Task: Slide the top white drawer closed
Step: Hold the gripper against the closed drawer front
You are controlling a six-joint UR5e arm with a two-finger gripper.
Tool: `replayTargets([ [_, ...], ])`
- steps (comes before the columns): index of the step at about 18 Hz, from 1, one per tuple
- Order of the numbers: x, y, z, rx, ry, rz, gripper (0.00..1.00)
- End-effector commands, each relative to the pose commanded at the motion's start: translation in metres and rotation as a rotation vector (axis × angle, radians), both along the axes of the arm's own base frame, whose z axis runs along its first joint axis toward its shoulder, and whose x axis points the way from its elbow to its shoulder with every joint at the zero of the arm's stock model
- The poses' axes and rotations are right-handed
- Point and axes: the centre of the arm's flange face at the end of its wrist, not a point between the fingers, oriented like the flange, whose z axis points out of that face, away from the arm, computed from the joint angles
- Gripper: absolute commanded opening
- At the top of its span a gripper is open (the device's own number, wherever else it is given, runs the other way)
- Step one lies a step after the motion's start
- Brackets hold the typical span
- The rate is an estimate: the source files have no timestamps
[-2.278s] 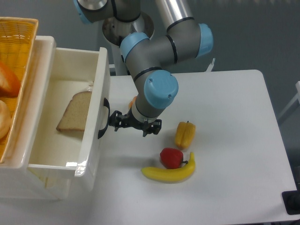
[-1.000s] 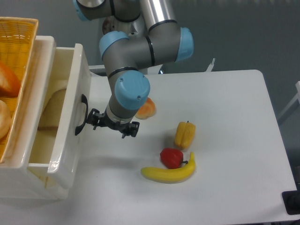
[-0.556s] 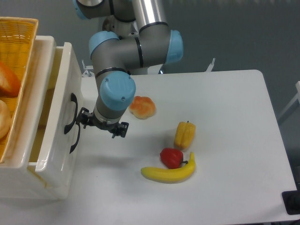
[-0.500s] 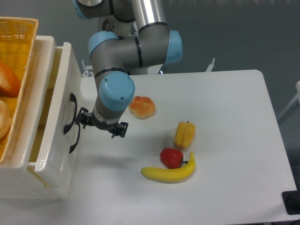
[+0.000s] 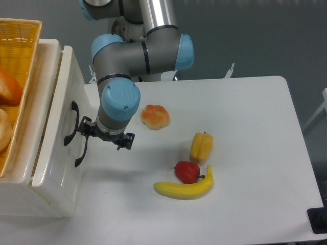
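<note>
The top white drawer [image 5: 55, 109] is pushed in, with its front nearly flush with the cabinet and its inside out of sight. Its black curved handle [image 5: 70, 121] faces right. The lower drawer's like handle [image 5: 80, 152] sits just below it. My gripper [image 5: 104, 136] hangs under the blue wrist, right beside the drawer front. Its left black part is up against the handles. The fingertips are spread wide below the wrist, so it is open.
An orange wicker basket [image 5: 20, 56] with bread rolls sits on top of the cabinet. On the white table [image 5: 255, 117] lie a bun [image 5: 155, 116], a yellow pepper [image 5: 201, 146], a red fruit [image 5: 187, 171] and a banana [image 5: 185, 189].
The gripper has moved left against the drawer front, and the top drawer has slid in from wide open to nearly flush. The bread slice inside is no longer visible.
</note>
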Motion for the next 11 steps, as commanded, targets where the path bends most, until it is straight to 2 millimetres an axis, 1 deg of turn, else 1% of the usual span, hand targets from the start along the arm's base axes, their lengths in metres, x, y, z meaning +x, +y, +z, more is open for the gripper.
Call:
replayTargets([
  [11,0.0032,0.0012,0.0025,0.006,-0.003,-0.002,1.00],
])
